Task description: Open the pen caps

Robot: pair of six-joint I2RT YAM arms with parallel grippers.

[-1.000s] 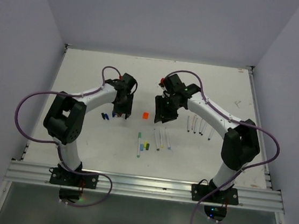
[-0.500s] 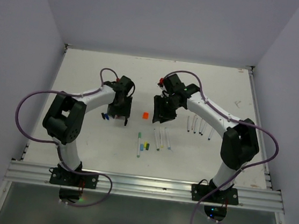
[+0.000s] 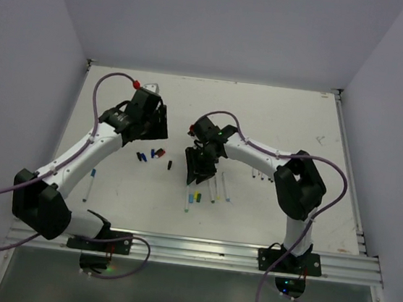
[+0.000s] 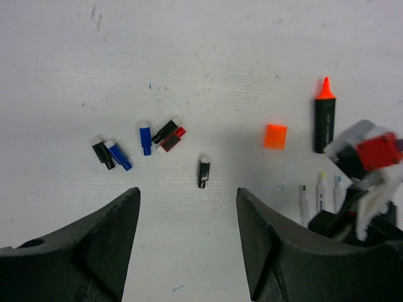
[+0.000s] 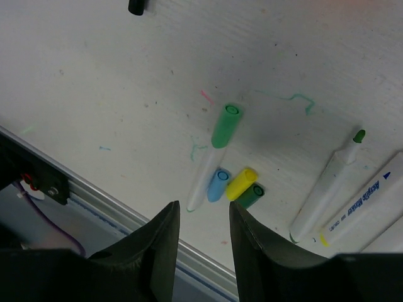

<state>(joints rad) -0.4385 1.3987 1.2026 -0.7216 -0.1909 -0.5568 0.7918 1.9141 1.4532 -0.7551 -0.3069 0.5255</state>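
Now, both grippers hang empty over the table [image 4: 252, 50]. My left gripper [image 4: 187, 195], jaws wide apart, looks down on loose black, blue and red pen caps [image 4: 146, 137]. My right gripper [image 5: 203, 211], jaws apart, hovers over 1 pen [image 5: 206, 168] whose green cap [image 5: 226, 126] is still on. I judge that pen comes next: 1 gripper must pinch the thin barrel, the other the cap.

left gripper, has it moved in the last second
Yes: the left gripper has drawn away from the small blue plastic caps, toward the table's far edge.
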